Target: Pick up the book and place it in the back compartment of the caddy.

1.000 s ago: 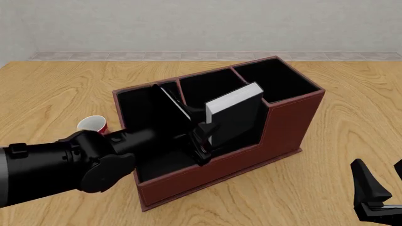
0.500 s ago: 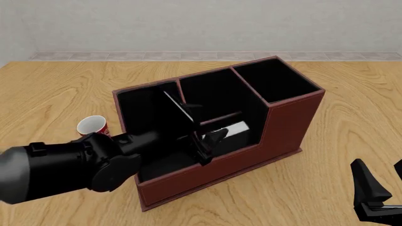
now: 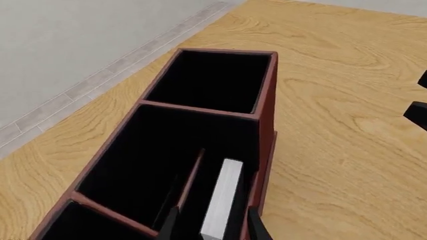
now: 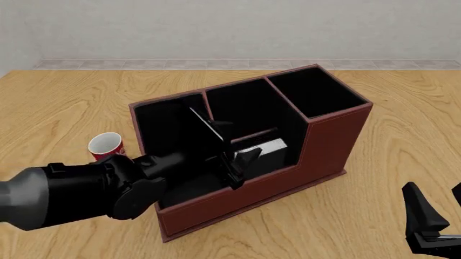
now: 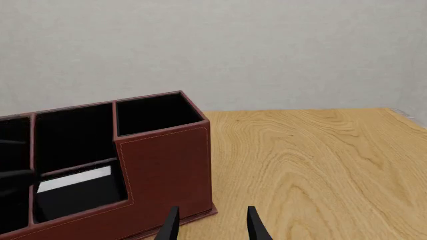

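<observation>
The reddish-brown caddy (image 4: pixel 288 183) stands mid-table with its black-lined sections open upward. The black book (image 4: pixel 264 146) rests inside the small back compartment (image 4: pixel 277 156), between the thin cross divider and the lowered wall, its white page edge showing. My left gripper (image 4: pixel 238 161) hovers at that pocket, open, its fingers either side of the book (image 3: pixel 222 195) without clamping it. In the right wrist view the book (image 5: pixel 73 180) sits low behind the lowered wall of the caddy (image 5: pixel 167 165). My right gripper (image 4: pixel 439 210) is open near the table's front right, away from the caddy.
A red-and-white mug (image 4: pixel 107 144) stands left of the caddy, close beside my left arm. The caddy's tall end section (image 3: pixel 210 80) and long slot (image 3: pixel 167 160) hold nothing. The right gripper's fingers (image 3: pixel 417 112) show at the edge of the left wrist view.
Two seconds ago my left gripper held the book upright above the pocket. It has since let go, the book has dropped down into the pocket, and the arm has eased back slightly.
</observation>
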`<state>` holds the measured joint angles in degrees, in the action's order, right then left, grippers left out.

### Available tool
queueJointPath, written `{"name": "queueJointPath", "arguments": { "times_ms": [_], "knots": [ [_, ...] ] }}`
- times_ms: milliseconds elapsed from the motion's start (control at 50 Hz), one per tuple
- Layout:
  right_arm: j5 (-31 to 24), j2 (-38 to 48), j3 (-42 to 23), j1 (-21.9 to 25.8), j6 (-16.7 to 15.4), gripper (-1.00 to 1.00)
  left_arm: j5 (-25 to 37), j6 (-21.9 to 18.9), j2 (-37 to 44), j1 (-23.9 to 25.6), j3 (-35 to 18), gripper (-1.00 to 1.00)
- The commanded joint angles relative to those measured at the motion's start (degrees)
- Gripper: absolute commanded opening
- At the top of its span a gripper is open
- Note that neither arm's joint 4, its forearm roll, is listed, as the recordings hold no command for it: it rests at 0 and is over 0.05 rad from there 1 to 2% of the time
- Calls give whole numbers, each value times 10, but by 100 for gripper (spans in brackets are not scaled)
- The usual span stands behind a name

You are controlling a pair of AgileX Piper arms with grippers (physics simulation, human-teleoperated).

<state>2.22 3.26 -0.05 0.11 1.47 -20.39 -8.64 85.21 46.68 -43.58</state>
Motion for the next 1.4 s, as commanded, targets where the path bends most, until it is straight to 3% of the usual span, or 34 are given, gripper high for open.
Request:
{"name": "queueJointPath", "arguments": {
  "times_ms": [20, 200, 440, 900, 1040, 1400],
  "knots": [
    [0, 0, 0, 0, 0, 100, -16, 1, 8, -3, 10, 100],
    [0, 0, 0, 0, 0, 100, -23, 1, 6, -5, 20, 100],
    [0, 0, 0, 0, 0, 100, 27, 0, -54, -7, 28, 100],
    [0, 0, 0, 0, 0, 100, 42, 6, -118, -9, 80, 100],
    [0, 0, 0, 0, 0, 100, 31, -10, -140, -17, 109, 100],
    [0, 0, 0, 0, 0, 100, 56, 5, -212, -25, 155, 100]
  ]
}}
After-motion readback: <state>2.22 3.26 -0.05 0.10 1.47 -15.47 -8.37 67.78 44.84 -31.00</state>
